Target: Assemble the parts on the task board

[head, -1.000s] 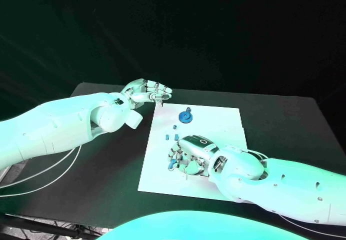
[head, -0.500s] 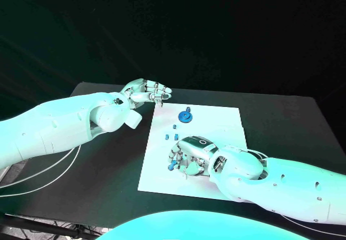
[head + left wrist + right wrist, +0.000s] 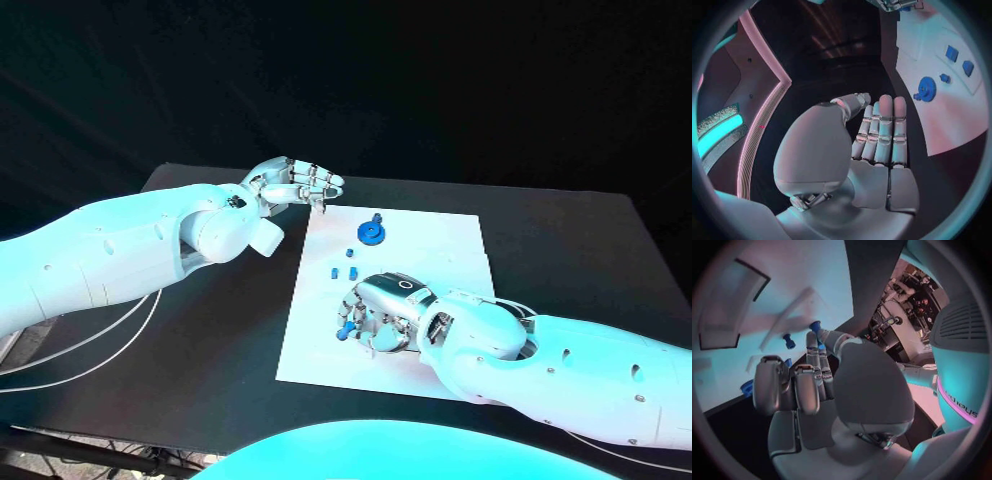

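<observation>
The white task board lies mid-table. A blue gear sits at its far end with a small blue peg beside it. Small blue parts lie nearer the middle. My right hand is low over the board's near left part, and its thumb and a finger pinch a small blue part. Another blue peg stands just beyond its fingertips. My left hand hovers off the board's far left corner, fingers held together with the thumb against them, holding nothing.
The black table extends to the right of the board and on its left side. My left forearm crosses the table's left part. My right forearm covers the board's near right corner.
The right hand has shifted slightly over the board's near left part, with the small blue part at its fingertips. The left hand has stayed where it was.
</observation>
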{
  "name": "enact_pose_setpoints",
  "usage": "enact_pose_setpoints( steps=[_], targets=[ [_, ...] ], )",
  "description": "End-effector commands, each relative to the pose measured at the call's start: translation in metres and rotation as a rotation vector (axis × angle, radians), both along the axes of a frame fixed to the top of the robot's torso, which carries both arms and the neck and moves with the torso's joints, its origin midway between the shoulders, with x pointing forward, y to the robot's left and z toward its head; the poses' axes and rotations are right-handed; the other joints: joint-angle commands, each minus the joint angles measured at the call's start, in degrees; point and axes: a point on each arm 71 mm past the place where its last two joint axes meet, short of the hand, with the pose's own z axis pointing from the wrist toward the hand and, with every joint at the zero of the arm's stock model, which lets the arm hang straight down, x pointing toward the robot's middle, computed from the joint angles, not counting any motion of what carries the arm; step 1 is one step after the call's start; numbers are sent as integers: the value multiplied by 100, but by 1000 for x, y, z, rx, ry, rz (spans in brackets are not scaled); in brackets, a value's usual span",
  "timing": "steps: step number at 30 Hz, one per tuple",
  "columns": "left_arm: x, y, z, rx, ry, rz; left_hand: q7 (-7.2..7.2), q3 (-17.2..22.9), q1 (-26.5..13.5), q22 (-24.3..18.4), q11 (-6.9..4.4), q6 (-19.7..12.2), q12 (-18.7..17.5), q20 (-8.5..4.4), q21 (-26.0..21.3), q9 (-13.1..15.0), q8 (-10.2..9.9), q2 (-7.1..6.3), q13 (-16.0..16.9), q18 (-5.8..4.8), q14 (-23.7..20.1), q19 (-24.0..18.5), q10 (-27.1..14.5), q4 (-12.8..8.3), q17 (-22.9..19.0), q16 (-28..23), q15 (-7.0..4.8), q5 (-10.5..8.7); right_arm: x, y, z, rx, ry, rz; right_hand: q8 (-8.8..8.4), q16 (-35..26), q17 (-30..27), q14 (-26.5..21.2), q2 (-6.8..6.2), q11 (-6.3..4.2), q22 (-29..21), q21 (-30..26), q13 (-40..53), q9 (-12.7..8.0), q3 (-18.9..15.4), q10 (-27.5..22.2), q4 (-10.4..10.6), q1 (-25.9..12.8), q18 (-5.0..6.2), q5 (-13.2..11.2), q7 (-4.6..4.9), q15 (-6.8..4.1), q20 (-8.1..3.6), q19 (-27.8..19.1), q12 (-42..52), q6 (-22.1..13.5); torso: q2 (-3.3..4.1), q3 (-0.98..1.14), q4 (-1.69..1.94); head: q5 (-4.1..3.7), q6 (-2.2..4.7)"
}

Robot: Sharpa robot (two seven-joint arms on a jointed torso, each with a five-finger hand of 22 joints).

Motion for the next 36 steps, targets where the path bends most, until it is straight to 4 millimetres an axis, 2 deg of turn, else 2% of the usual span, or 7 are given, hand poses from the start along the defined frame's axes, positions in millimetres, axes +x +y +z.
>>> enact_pose_setpoints(
  steps=[1,5,8,11,14,29,36],
  targets=[
    [-1,-2,1,-12,3,-16,75,-18,-18,-6,-19,-34,17,3,-39,6,-10,28,-8,86,7,-49,-38,-31,-5,-19,26,32,-2,1,-2,-29,-9,11,42,9,-17,244,26,-42,1088,-43,-3,10,5,-13,-63,-32,-45,10,5,-38,-37,201,-39,26,1,1,0,1,1],
    [-1,-2,1,-12,3,-16,75,-18,-18,-6,-19,-34,17,3,-39,6,-10,28,-8,86,7,-49,-38,-31,-5,-19,26,32,-2,3,-4,-43,-6,17,20,-6,-51,235,-20,-23,1082,-78,3,18,11,-35,-89,-139,-40,-14,26,-23,-28,191,-82,-33,3,-1,-1,-7,1],
    [-1,-2,1,-12,3,-17,75,-18,-18,-6,-19,-34,17,3,-39,6,-10,28,-8,86,7,-49,-38,-31,-5,-19,26,32,-2,5,-6,-59,0,23,-106,8,-28,240,-215,43,1079,-105,12,-13,-72,-111,-65,-410,-39,201,106,32,12,183,-163,-252,3,-2,1,-10,-1],
    [-1,-3,1,-12,4,-17,75,-18,-18,-6,-19,-34,17,3,-39,6,-10,28,-8,86,7,-49,-38,-31,-5,-19,26,32,-3,6,-9,-68,4,25,-248,13,-27,239,-354,65,1077,-119,26,-59,-171,-150,-37,-574,-37,261,119,54,35,180,-201,-484,0,0,1,-15,-5],
    [-1,-3,1,-12,4,-17,75,-18,-18,-6,-19,-34,17,3,-39,6,-10,28,-8,86,7,-49,-38,-31,-5,-19,26,32,-3,6,-10,-70,6,21,-333,19,-20,239,-411,65,1072,-138,40,-85,-241,-177,-29,-641,-32,255,111,54,43,177,-218,-628,0,0,3,-19,-3],
    [-1,-2,1,-9,7,-19,75,-18,-18,-6,-19,-34,17,3,-39,6,-10,28,-8,86,7,-49,-38,-31,-5,-19,26,32,-3,2,-7,-23,-19,-13,-546,21,-24,235,-435,22,1061,-191,82,-156,-350,-238,-74,-641,-21,262,110,20,25,170,-239,-1001,1,4,-4,-27,10],
    [-1,-2,0,-9,8,-19,75,-18,-18,-6,-19,-34,17,3,-39,6,-10,28,-8,86,7,-49,-38,-31,-5,-19,26,32,-5,-8,5,91,-58,-54,-766,20,-35,237,-402,-38,1074,-147,156,-247,-592,-211,-73,-608,-29,277,-5,-28,-15,193,-203,-1426,-6,5,-6,-76,58]
  ],
)
